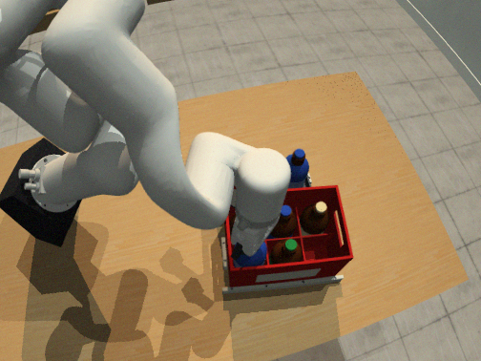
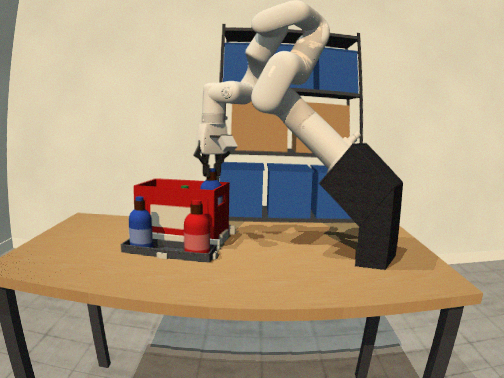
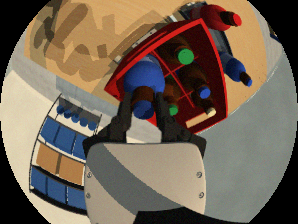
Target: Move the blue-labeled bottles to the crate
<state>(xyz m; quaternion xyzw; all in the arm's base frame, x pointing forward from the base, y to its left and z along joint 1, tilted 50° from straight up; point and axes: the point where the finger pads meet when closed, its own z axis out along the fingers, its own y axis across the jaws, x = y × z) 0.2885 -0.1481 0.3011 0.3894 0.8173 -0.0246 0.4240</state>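
Observation:
My gripper (image 2: 212,171) (image 3: 143,99) is shut on the neck of a blue-labeled bottle (image 1: 254,258) (image 2: 210,185) (image 3: 144,74). The bottle is upright, most of it down in a corner cell of the red crate (image 1: 334,271) (image 2: 220,212); its shoulder and neck show above the rim. Its base is hidden. The crate also holds brown bottles with green, blue and cream caps; one cell at its front right in the top view is empty. On the dark tray (image 2: 177,252), a blue-labeled bottle (image 1: 298,168) (image 2: 140,227) (image 3: 234,66) and a red bottle (image 2: 197,232) (image 3: 212,17) stand upright.
Brown bottles with a blue cap (image 1: 285,210) (image 3: 205,92) and a green cap (image 1: 290,245) (image 3: 186,56) stand in cells close to the held bottle. The tray is beside the crate's long side. A shelf with blue bins (image 2: 289,190) stands behind the table (image 2: 300,285).

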